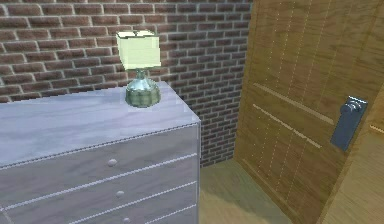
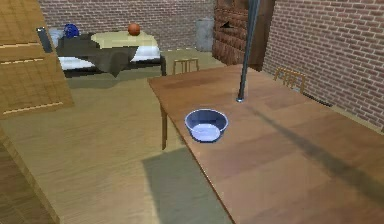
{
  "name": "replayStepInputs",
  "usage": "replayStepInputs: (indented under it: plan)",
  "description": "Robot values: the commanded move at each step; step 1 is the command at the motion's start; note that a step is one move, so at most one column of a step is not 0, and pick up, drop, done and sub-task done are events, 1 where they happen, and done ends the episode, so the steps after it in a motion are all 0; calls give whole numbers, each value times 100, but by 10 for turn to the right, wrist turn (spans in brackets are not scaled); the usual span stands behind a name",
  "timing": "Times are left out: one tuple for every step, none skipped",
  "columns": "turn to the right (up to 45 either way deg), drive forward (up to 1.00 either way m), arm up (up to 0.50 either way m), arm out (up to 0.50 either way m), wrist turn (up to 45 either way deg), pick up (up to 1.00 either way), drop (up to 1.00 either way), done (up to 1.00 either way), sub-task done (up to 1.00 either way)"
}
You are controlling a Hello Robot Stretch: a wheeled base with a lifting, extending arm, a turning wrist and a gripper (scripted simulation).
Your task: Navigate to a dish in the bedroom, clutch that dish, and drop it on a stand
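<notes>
One dish [image 2: 206,126] to grab, sitting on the table [image 2: 300,160] near its edge. I'd line up square with it, come down on the rim, and stay off that grey pole [image 2: 243,60] behind it (lamp stem maybe, hard to say). Dish is round, blue, shallow, pale inside. Can't tell how my fingers are set.

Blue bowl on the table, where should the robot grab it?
Probably by its rim, coming down from above. The blue bowl stands upright and open on the wooden table, so its thin wall offers an edge, while its round sides would likely slip. The near rim looks best: a dark pole stands beyond it.
</notes>
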Motion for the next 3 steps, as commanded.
replayStepInputs:
  plan:
    - [0,0,38,0,0,0,0,0,0]
    - [0,0,0,48,0,0,0,0,0]
    - [0,0,0,0,450,0,0,0,0]
